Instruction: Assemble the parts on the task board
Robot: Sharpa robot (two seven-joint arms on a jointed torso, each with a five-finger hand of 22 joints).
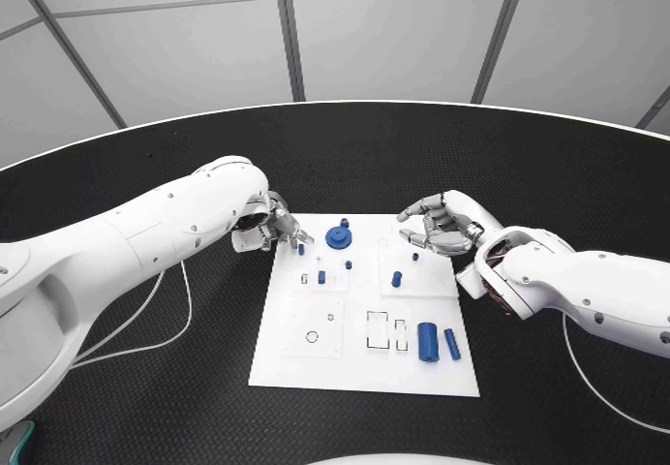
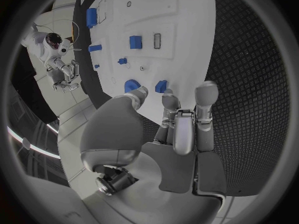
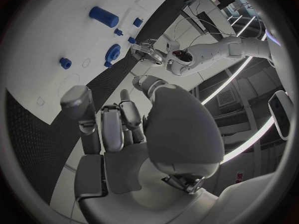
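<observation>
White task board (image 1: 366, 358), blue parts (image 1: 427, 341), black, seemingly textured table (image 1: 559, 165).

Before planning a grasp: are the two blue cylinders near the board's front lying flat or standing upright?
Lying flat: the big cylinder and the thin one show their long sides on the white board.

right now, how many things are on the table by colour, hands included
blue parts: 9
white task board: 1
silver hands, left hand and right hand: 2
total: 12

Black table (image 1: 167, 407), white cable (image 1: 154, 320) lying on it
</observation>
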